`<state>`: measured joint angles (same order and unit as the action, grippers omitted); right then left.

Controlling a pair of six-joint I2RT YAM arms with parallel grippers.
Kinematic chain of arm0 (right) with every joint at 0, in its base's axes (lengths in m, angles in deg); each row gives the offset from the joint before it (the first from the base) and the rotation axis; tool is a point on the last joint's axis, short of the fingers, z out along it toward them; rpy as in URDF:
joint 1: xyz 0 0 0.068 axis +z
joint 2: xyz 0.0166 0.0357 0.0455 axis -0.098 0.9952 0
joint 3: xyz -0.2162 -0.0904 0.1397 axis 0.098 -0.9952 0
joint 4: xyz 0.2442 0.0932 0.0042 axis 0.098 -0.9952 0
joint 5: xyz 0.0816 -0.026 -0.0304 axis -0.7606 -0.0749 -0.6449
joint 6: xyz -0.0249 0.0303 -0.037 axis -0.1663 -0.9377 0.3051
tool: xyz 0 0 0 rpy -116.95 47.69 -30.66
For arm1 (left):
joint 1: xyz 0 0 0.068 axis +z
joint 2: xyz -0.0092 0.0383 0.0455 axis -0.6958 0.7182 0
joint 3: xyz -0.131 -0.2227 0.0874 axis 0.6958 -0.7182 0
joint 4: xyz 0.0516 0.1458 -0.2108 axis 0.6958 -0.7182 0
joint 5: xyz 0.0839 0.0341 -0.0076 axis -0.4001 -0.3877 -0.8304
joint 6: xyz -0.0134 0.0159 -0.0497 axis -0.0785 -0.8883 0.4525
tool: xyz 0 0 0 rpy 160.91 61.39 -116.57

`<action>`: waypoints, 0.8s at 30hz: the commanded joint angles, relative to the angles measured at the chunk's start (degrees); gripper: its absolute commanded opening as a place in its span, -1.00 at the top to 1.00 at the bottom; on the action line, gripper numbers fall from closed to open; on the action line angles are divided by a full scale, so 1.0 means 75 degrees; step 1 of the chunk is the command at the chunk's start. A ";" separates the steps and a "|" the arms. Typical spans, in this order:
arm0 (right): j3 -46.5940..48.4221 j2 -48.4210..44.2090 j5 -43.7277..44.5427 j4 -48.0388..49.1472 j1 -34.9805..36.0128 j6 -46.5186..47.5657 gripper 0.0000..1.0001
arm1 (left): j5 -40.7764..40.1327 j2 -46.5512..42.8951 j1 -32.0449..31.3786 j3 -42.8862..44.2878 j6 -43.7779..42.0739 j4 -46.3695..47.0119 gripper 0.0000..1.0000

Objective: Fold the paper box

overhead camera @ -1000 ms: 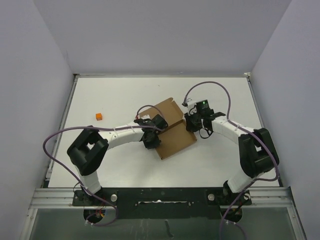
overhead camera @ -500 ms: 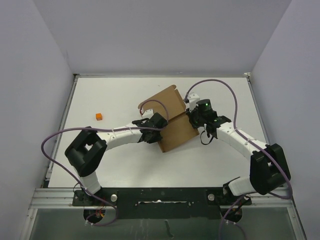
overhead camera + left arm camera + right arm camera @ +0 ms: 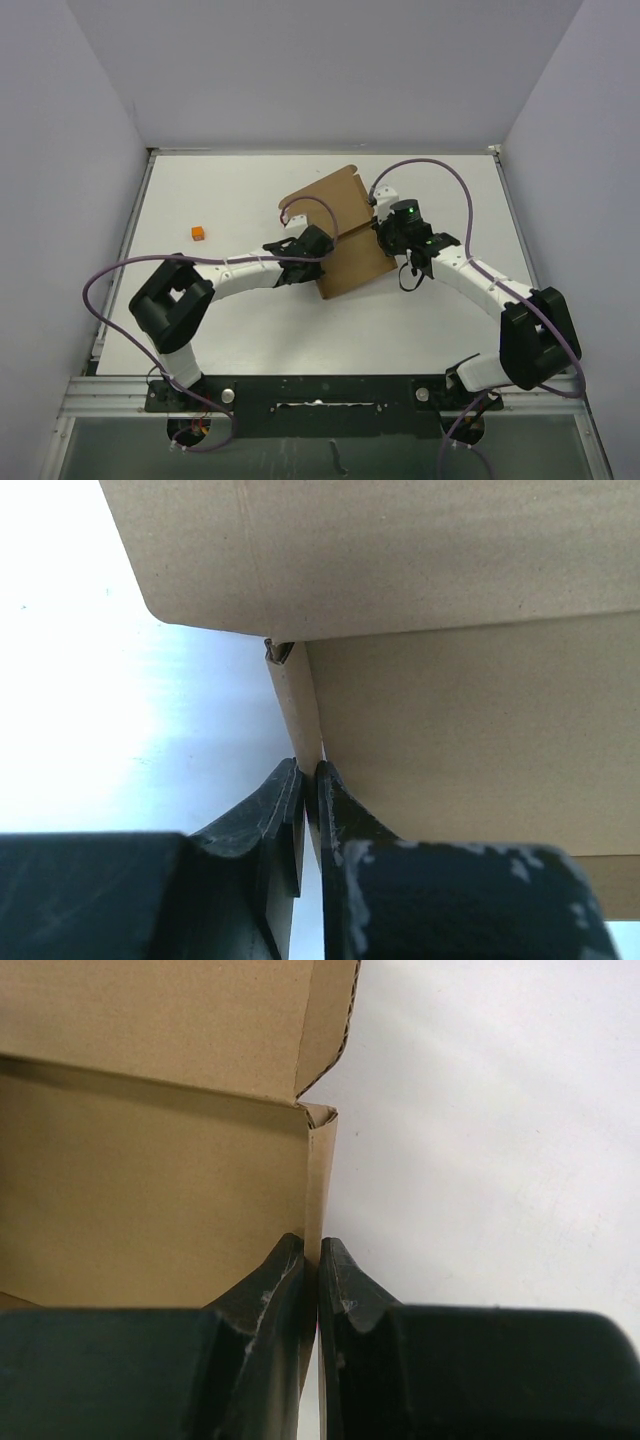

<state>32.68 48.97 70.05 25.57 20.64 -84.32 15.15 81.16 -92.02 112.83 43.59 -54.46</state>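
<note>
The paper box [image 3: 345, 230] is a brown cardboard sheet in the middle of the table, its far panel raised and tilted. My left gripper [image 3: 312, 262] is shut on its left side flap; in the left wrist view the thin flap [image 3: 298, 715] runs between my closed fingertips [image 3: 310, 772]. My right gripper [image 3: 385, 235] is shut on the right side flap; in the right wrist view that flap's edge [image 3: 320, 1175] is pinched between the fingertips [image 3: 311, 1245]. Both flaps stand upright beside the box's base panel [image 3: 150, 1190].
A small orange cube [image 3: 198, 233] lies on the white table [image 3: 230, 330] at the left. Grey walls enclose the table on three sides. Purple cables loop over both arms.
Both grippers stayed shut on the box's side flaps. The right arm stretched out, and the box's far panel rose and swung toward the back.
</note>
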 commanded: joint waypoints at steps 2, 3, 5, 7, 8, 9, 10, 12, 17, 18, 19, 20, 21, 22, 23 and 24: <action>0.0085 -0.0145 -0.0342 0.0645 0.0134 -0.0129 1.00 | -0.0171 -0.0385 -0.0041 -0.0171 -0.0481 0.0833 0.69; 0.0085 -0.0128 -0.0337 0.0640 0.0113 -0.0129 1.00 | -0.0166 -0.0461 -0.0044 -0.0239 -0.0516 0.0898 0.58; 0.0086 -0.0102 -0.0325 0.0641 0.0089 -0.0141 1.00 | -0.0129 -0.0622 -0.0034 -0.0370 -0.0592 0.1047 0.42; 0.0096 -0.0058 -0.0324 0.0633 0.0056 -0.0162 1.00 | -0.0076 -0.0786 -0.0044 -0.0515 -0.0624 0.1197 0.35; 0.0097 -0.0030 -0.0324 0.0618 0.0038 -0.0164 1.00 | -0.0050 -0.0853 -0.0037 -0.0580 -0.0632 0.1269 0.32; 0.0108 -0.0016 -0.0333 0.0625 0.0026 -0.0164 1.00 | -0.0028 -0.0930 -0.0040 -0.0642 -0.0633 0.1320 0.30; 0.0098 -0.0013 -0.0341 0.0617 0.0023 -0.0174 1.00 | 0.0002 -0.1005 -0.0035 -0.0703 -0.0634 0.1368 0.29; 0.0098 0.0013 -0.0365 0.0617 -0.0004 -0.0182 1.00 | 0.0083 -0.1171 -0.0042 -0.0853 -0.0634 0.1514 0.25; 0.0108 0.0060 -0.0446 0.0591 -0.0082 -0.0216 1.00 | 0.0524 -0.1785 -0.0044 -0.1478 -0.0830 0.2254 0.11; 0.0117 0.0066 -0.0471 0.0582 -0.0100 -0.0216 1.00 | 0.0658 -0.1912 -0.0034 -0.1602 -0.0938 0.2475 0.08; 0.0120 0.0081 -0.0518 0.0578 -0.0122 -0.0228 1.00 | 0.0790 -0.2050 -0.0035 -0.1753 -0.1034 0.2662 0.03; 0.0126 0.0090 -0.0551 0.0570 -0.0160 -0.0250 1.00 | 0.0942 -0.2171 -0.0022 -0.1886 -0.1138 0.2876 0.01; 0.0131 0.0099 -0.0641 0.0549 -0.0202 -0.0266 1.00 | 0.1082 -0.2300 -0.0008 -0.2023 -0.1284 0.3071 -0.02; 0.0132 0.0107 -0.0730 0.0536 -0.0256 -0.0279 1.00 | 0.1202 -0.2431 0.0000 -0.2160 -0.1381 0.3199 -0.09; 0.0138 0.0115 -0.0823 0.0511 -0.0317 -0.0307 1.00 | 0.1326 -0.2567 0.0031 -0.2296 -0.1502 0.3359 -0.14; 0.0143 0.0128 -0.0931 0.0473 -0.0399 -0.0346 1.00 | 0.1466 -0.2714 0.0062 -0.2522 -0.1602 0.3618 -0.19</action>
<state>32.68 49.45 66.11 26.73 19.41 -85.46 21.34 67.15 -92.04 96.94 35.83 -37.58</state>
